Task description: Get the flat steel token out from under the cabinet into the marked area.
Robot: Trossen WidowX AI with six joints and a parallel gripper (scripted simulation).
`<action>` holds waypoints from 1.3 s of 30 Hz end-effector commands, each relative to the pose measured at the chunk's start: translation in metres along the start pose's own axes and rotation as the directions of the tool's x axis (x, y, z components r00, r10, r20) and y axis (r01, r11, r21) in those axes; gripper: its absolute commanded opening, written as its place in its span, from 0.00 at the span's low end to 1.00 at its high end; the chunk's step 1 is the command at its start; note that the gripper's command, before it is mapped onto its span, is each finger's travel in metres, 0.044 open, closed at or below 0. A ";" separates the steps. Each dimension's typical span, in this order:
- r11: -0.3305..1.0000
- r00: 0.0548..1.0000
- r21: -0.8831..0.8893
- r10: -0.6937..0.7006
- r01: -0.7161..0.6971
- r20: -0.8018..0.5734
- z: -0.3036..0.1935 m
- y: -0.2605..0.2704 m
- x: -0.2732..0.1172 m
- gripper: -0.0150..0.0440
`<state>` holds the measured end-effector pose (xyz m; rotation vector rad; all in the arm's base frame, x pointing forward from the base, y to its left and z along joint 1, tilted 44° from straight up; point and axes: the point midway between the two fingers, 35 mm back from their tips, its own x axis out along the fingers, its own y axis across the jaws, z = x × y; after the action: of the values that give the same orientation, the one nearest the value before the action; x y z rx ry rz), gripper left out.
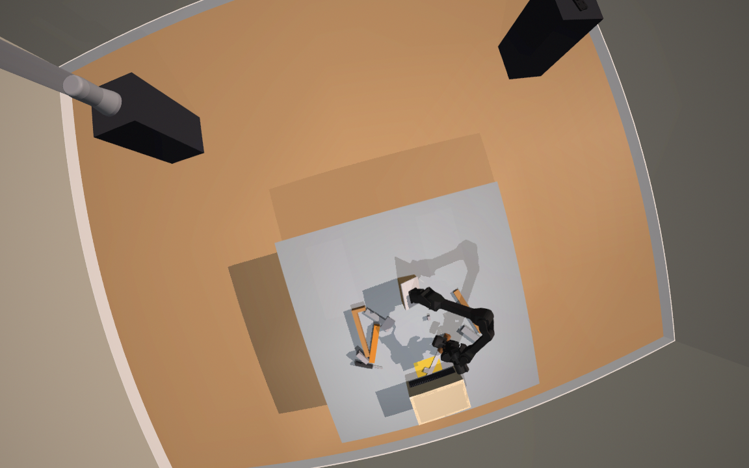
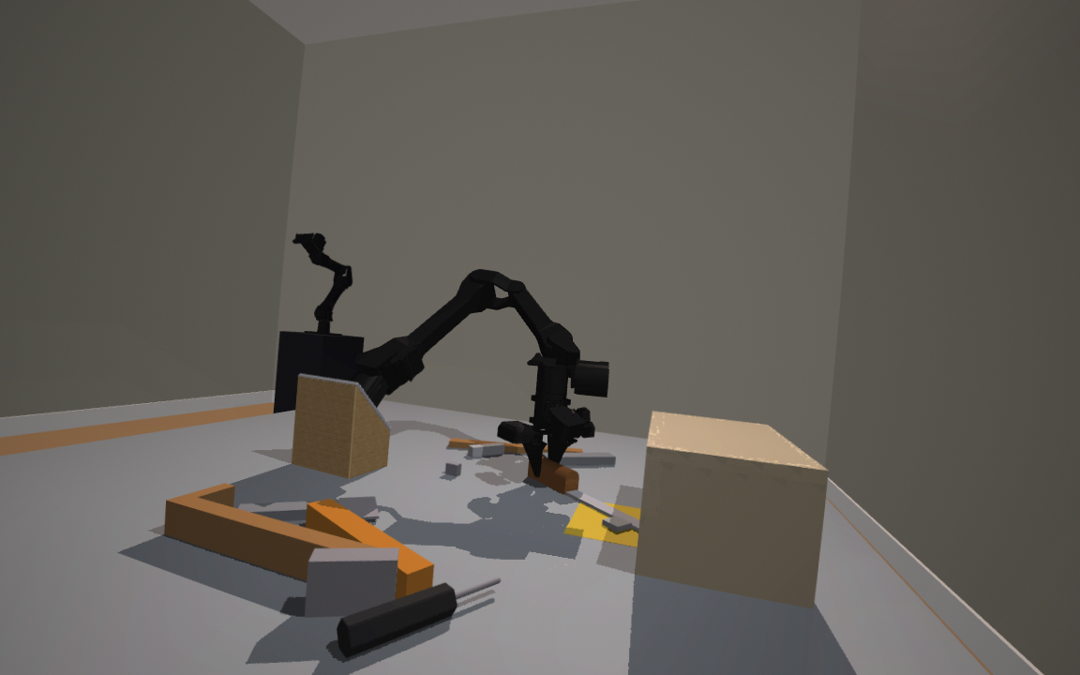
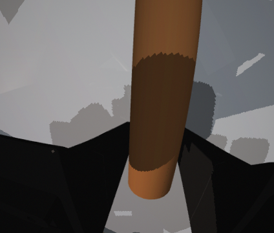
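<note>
My gripper (image 2: pixel 546 470) (image 3: pixel 154 131) is shut on the orange-brown handle (image 2: pixel 563 479) (image 3: pixel 166 97) of a tool, low over the table in front of the cabinet (image 1: pixel 440 402) (image 2: pixel 728 524). The tool's thin grey shaft (image 2: pixel 592 505) slants down from the handle toward the cabinet. A small flat grey piece (image 1: pixel 426 370) (image 2: pixel 621 524) shows at its far end, over the yellow marked area (image 1: pixel 419 365) (image 2: pixel 584 520), close to the dark vent slots (image 1: pixel 430 378). I cannot make out the token as a separate thing. The cabinet hides part of the marked area in the exterior view.
An L-shaped orange bar (image 1: pixel 359 331) (image 2: pixel 233 532), a bright orange bar (image 1: pixel 374 344), a grey block (image 2: pixel 351 585) and a black-handled screwdriver (image 2: pixel 397 619) lie to the left of the cabinet in the exterior view. A slanted wooden block (image 2: pixel 323 427) stands near my base. A small grey cube (image 2: pixel 452 469) lies between.
</note>
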<state>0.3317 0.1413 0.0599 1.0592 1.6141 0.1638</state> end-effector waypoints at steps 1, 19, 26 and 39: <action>1.000 1.000 0.005 -0.009 0.009 0.002 -0.006 -0.001 0.001 0.25; 1.000 1.000 0.006 -0.008 0.008 0.001 -0.030 0.002 0.001 0.25; 1.000 1.000 0.006 -0.008 0.008 0.001 -0.040 0.003 0.001 0.25; 1.000 1.000 0.007 -0.008 0.008 0.000 -0.057 0.005 0.001 0.25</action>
<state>0.2911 0.1670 0.0819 1.0590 1.6172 0.1618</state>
